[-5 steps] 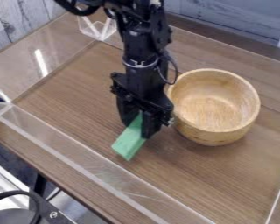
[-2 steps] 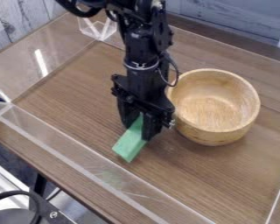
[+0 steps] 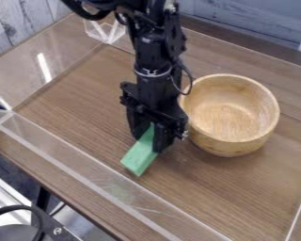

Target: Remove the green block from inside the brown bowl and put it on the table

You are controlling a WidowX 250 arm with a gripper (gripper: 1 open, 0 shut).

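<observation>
The green block (image 3: 140, 157) is held just above the table (image 3: 78, 113), left of the brown bowl (image 3: 229, 141), which stands empty. My gripper (image 3: 160, 140) points straight down over the block's far end. Its dark fingers (image 3: 177, 136) sit on either side of that end and look closed against it. The block's near end sticks out just above the tabletop, and its far end is hidden between the fingers. The black arm rises behind the gripper and touches neither the bowl nor its rim.
Low clear acrylic walls (image 3: 59, 174) border the tabletop at the front, left and back. The bowl stands close to the right of my gripper. Open wood surface stretches to the left and toward the front.
</observation>
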